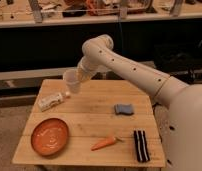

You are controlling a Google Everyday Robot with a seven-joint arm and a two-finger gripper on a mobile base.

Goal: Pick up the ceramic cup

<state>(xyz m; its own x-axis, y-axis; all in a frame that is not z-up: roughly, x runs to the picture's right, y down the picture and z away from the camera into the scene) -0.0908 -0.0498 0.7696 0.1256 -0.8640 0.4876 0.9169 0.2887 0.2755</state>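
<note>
While your claw (80, 76) grips the ceramic cup (72, 81) above the tabletop (94, 107), the white bottle (50, 101) lies just below; orange plate (49, 136) nearer.

Gripper (80, 76) hovering over the table's (89, 102) rear left, ceramic cup (72, 82) at it, bottle (50, 101) lying left, plate (50, 136) sitting front left, carrot (104, 143) lying front centre, sponge (123, 108) resting right

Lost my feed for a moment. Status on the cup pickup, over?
Gripper above the table's far-left side, holding the small pale ceramic cup. Cup tilted, clear of the wooden table. White bottle lying just below; nothing blocking.
</note>
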